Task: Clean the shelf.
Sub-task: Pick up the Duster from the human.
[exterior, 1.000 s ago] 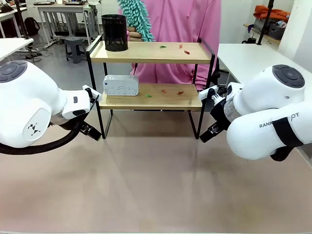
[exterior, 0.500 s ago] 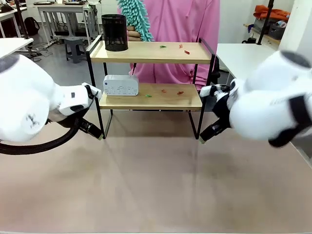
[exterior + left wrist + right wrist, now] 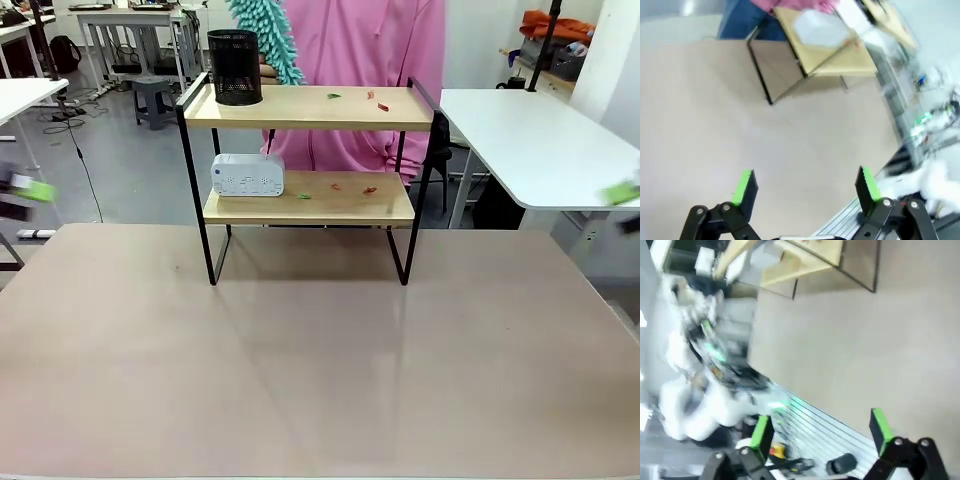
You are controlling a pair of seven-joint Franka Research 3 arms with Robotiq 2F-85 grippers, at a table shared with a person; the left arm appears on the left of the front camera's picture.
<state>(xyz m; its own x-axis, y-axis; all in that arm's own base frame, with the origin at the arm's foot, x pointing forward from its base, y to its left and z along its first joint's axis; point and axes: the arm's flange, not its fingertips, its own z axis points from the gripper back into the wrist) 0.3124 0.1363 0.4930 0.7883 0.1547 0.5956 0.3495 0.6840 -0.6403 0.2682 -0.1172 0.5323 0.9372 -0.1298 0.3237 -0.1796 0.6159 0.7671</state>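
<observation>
The shelf (image 3: 310, 108) stands at the far middle of the tan table (image 3: 320, 360), two light wood boards in a black frame. Small red and green scraps (image 3: 378, 103) lie on the top board, and more scraps (image 3: 368, 189) on the lower one. A person in pink (image 3: 370, 40) stands behind it holding a teal fluffy duster (image 3: 262, 30). My left gripper (image 3: 25, 190) is a green blur at the far left edge, my right gripper (image 3: 620, 193) a blur at the far right. In the wrist views the left gripper (image 3: 806, 186) and right gripper (image 3: 821, 430) are open and empty, the shelf (image 3: 840, 55) (image 3: 805, 260) far off.
A black mesh cup (image 3: 235, 67) stands on the top board's left end. A white box-shaped device (image 3: 247, 174) sits on the lower board's left. White tables flank the scene at right (image 3: 530, 130) and left (image 3: 20, 95).
Both arms have swung outward from beside the shelf legs to the picture's left and right edges. The duster has shifted a little to the left.
</observation>
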